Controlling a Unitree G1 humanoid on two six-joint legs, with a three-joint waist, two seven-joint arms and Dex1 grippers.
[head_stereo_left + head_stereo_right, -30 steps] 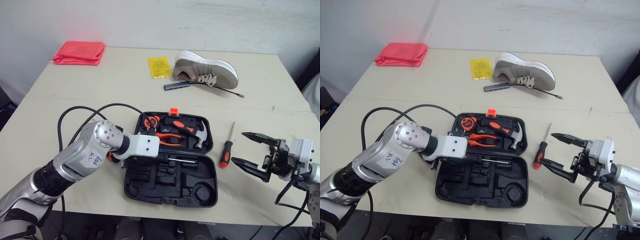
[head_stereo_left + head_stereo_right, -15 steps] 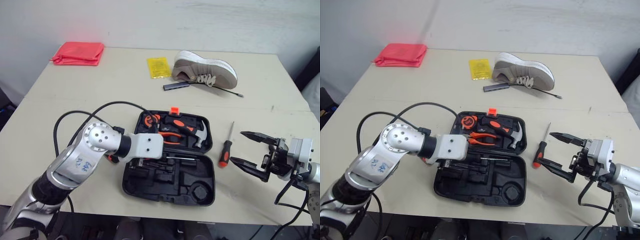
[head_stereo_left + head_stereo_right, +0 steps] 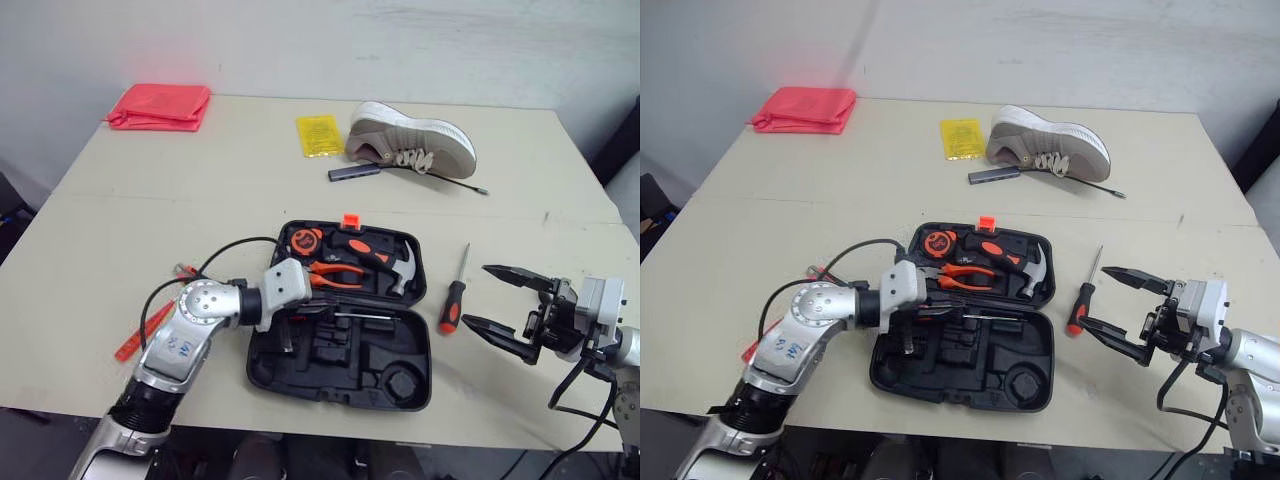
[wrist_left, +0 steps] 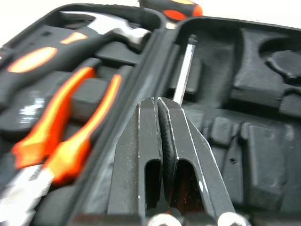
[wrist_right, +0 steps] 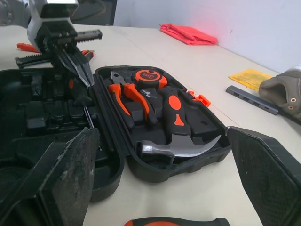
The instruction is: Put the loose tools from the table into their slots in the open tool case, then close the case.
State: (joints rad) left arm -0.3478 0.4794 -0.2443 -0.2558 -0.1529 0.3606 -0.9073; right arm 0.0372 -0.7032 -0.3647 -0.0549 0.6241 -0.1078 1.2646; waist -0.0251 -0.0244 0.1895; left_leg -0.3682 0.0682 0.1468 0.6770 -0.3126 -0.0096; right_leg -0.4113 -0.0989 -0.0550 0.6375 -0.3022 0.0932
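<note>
My right gripper hangs low over the table, fingers spread wide. The loose screwdriver lies between it and the open tool case. My left gripper, fingers pressed together, points into the case near its hinge. In the far half lie the pliers and hammer.

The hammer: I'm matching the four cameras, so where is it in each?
Left eye view: hammer in case's far half, right end.
Right eye view: hammer, same spot.
Left wrist view: hammer beyond the pliers.
Right wrist view: hammer nearer than the pliers.
Shared landmark: orange pliers.
</note>
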